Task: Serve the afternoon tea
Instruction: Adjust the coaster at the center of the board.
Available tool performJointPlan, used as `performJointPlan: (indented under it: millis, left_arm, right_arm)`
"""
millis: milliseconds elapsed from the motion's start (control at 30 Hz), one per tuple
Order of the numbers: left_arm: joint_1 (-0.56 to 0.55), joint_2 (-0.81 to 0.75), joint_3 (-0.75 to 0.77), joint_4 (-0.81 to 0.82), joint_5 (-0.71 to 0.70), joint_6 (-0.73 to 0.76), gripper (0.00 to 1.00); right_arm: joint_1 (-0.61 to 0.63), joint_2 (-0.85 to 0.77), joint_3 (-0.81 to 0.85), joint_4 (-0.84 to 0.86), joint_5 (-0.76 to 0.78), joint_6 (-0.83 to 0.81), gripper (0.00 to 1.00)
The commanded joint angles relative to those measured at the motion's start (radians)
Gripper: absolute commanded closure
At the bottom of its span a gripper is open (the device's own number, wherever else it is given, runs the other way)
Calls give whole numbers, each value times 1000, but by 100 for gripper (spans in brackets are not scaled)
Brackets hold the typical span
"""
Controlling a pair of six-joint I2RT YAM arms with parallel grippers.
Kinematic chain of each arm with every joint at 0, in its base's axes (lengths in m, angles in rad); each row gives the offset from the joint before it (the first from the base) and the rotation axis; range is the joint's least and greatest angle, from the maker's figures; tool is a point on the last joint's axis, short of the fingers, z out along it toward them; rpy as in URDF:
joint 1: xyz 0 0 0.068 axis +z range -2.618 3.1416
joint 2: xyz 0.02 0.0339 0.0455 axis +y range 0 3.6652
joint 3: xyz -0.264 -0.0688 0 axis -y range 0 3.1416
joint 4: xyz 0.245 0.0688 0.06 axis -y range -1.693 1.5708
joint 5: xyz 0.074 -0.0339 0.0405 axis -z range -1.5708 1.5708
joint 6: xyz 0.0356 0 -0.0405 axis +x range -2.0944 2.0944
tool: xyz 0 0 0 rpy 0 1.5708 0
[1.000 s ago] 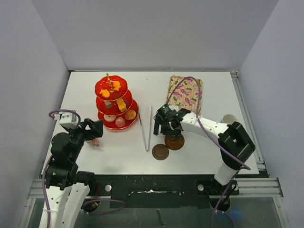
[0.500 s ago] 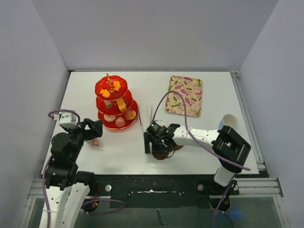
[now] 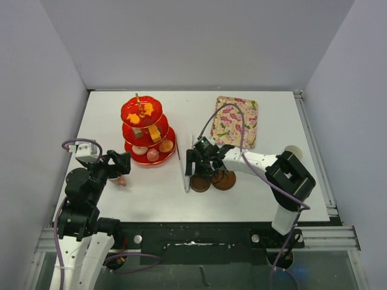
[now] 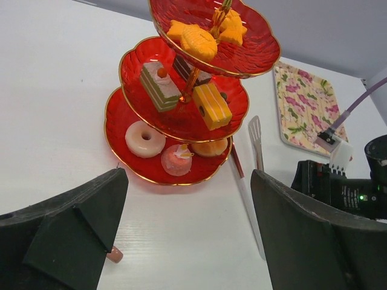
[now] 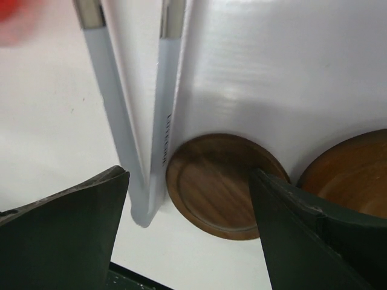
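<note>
Right gripper (image 3: 199, 171): jaws spread, positioned over wooden saucer (image 5: 221, 185), tongs (image 5: 158, 109) at 9 o'clock | left gripper (image 3: 119, 164): jaws spread, nothing gripped

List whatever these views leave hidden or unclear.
Top view: pale round cup mostly behind the right arm.
Top view: small pink object half under the left hand; unidentifiable.
Right wrist view: second round brown wooden saucer cut off by the right hand and frame edge.
Right wrist view: red blur at the corner.

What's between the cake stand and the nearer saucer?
White tongs, lying right beside the saucer in the right wrist view; the top view shows the stand on their other side.
</note>
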Motion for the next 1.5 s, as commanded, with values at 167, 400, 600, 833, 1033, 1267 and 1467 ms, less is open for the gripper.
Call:
performJointPlan:
  millis: [167,400,600,833,1033,1267,1467]
  left_arm:
    - [5,7,12,29,-7,0,19]
    - [4,1,12,27,-10,0,19]
    - [4,2,12,22,-28,-2,19]
    - [4,12,12,0,-95,-20,19]
    - [4,25,12,-17,-162,-43,19]
    - [4,58,-5,-55,-286,-102,19]
    - [6,93,-9,-72,-382,-161,19]
  right_arm:
    - [-75,-17,139,-64,13,-141,16]
    - [-153,-124,93,-156,125,-131,15]
    - [-184,-84,49,-161,70,-153,18]
    - [-143,-41,61,-219,146,-139,19]
    - [-131,-85,86,-277,247,-160,20]
    - [-41,-166,139,-289,350,-186,20]
    - [-24,-280,103,-310,478,-103,20]
